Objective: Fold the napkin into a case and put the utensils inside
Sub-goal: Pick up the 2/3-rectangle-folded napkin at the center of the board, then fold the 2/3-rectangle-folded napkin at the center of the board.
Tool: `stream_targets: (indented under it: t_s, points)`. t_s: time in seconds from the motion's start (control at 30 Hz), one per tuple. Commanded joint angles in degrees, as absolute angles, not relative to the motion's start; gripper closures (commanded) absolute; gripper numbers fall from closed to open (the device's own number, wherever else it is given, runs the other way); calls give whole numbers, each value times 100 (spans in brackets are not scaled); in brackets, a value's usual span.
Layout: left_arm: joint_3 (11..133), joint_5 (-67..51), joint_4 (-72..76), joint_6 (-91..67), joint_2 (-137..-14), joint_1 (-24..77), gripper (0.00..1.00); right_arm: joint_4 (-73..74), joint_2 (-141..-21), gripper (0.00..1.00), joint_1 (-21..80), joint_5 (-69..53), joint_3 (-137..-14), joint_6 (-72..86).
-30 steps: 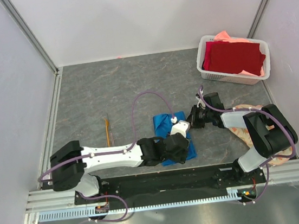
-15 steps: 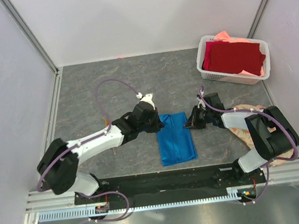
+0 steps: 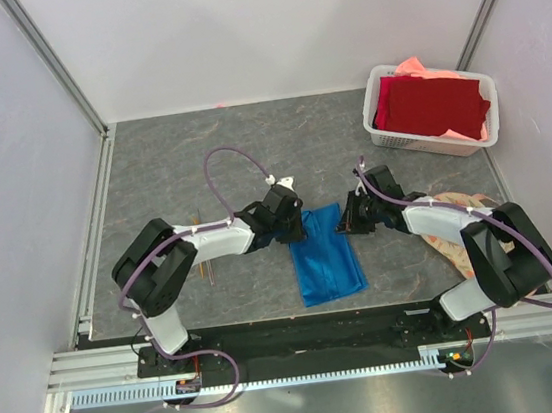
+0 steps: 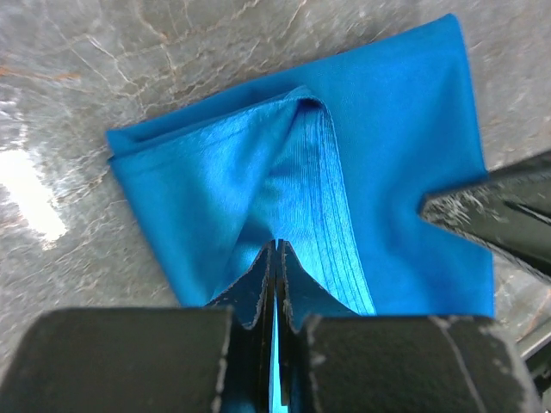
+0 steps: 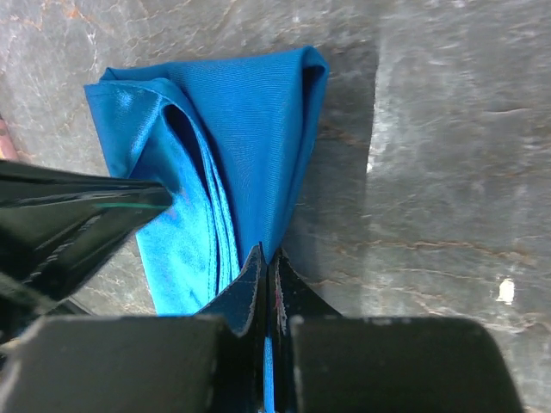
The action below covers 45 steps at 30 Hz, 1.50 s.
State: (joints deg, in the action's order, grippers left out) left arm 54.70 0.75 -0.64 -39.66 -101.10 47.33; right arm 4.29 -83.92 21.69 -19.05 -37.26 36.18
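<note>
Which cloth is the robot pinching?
The bright blue folded cloth, clamped by the left gripper and right gripper. The dark red cloth and salmon-pink cloth sit in the white basket.

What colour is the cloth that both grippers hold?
The napkin is plain bright blue, without any pattern; it shows best in the left wrist view.

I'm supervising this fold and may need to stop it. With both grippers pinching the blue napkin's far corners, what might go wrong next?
1. The left gripper and right gripper each pinch only a thin edge of the napkin. Pulling apart might slip a corner free or open the folded layers.
2. The left arm lies across the utensils. Sweeping it sideways might scatter them.
</note>
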Motion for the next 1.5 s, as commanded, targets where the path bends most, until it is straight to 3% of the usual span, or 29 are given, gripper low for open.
stream_targets:
  t_s: [0.0, 0.57, 1.07, 1.47]
  points:
    - [5607, -132, 325, -3911, -10353, 4729, 98, 747, -8183, 100, 2495, -1311, -4113, 3726]
    - [5476, -606, 659, -4104, -10556, 4729, 98, 158, -8850, 100, 3752, -291, -4403, 5274]
    - [5344, -703, -553, -4131, -9116, 4729, 98, 492, -8763, 100, 3753, 97, -4368, 5001]
    - [4904, -598, -18, -4034, -9764, 4667, 98, 536, -8754, 100, 3858, 88, -4588, 5019]
